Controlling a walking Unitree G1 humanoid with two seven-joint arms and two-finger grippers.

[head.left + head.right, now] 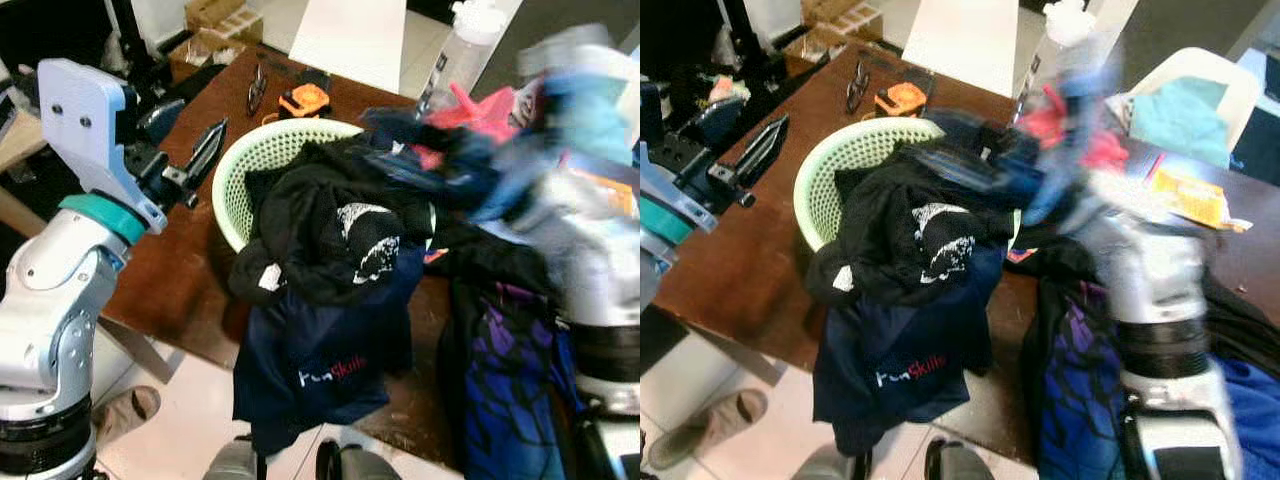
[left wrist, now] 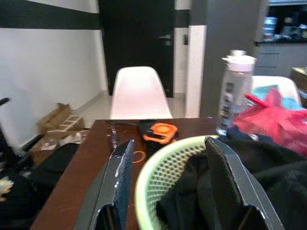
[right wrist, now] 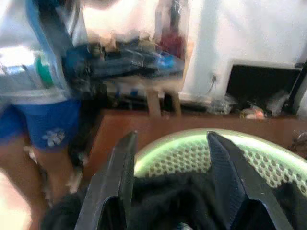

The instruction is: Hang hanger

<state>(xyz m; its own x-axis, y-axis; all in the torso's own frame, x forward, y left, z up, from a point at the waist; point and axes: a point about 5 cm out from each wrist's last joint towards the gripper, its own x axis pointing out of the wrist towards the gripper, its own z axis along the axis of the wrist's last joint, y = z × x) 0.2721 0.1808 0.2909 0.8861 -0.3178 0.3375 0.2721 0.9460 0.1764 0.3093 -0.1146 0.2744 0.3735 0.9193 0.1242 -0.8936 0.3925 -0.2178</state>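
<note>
A pale green basket (image 1: 262, 150) stands on the brown table (image 1: 180, 260), heaped with black clothes (image 1: 330, 235). A navy shirt (image 1: 320, 360) with lettering hangs from the heap over the table's near edge. My left gripper (image 1: 203, 152) hovers just left of the basket; in the left wrist view it (image 2: 170, 184) is open, with the rim (image 2: 158, 165) between its fingers. My right arm (image 1: 1150, 290) is blurred with motion and reaches over the heap from the right. In the right wrist view my right gripper (image 3: 170, 175) is open just above the black cloth and the basket's rim (image 3: 192, 143).
More dark and purple clothes (image 1: 500, 370) lie on the table's right side. Behind the basket are an orange tape measure (image 2: 160, 132), a clear bottle (image 2: 235, 91), a red bag (image 2: 273, 115) and a white chair (image 2: 139, 93). A slipper (image 1: 125, 410) lies on the floor.
</note>
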